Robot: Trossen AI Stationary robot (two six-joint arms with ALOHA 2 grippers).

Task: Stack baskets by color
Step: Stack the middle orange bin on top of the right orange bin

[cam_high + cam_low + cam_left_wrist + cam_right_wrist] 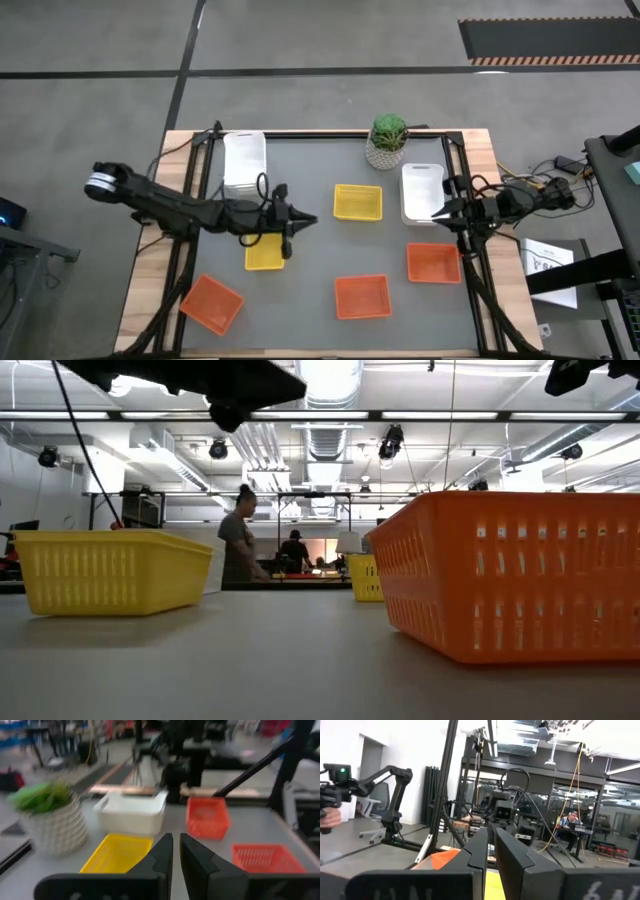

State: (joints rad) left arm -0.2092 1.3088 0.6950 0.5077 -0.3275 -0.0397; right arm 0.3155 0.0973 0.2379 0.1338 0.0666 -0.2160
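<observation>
Baskets lie spread over the grey table. White ones sit at the far left [244, 165] and right [422, 192]. Yellow ones sit at the centre [357, 202] and left of centre [264, 253]. Orange ones sit at the near left [211, 302], near centre [361, 296] and right [433, 263]. My left gripper [310, 220] is shut and empty, held level above the table and pointing toward its right edge, just past the left yellow basket. In its wrist view the fingers [175, 851] aim between the centre yellow basket [118, 852] and an orange basket [207, 817]. My right gripper [437, 215] waits shut beside the right white basket.
A green potted plant [388, 140] in a white pot stands at the far edge, between the white baskets. Dark frame rails [200, 180] run along the table's sides. In the low view, people stand in the room beyond the table [240, 535]. Bare table lies around the centre [320, 255].
</observation>
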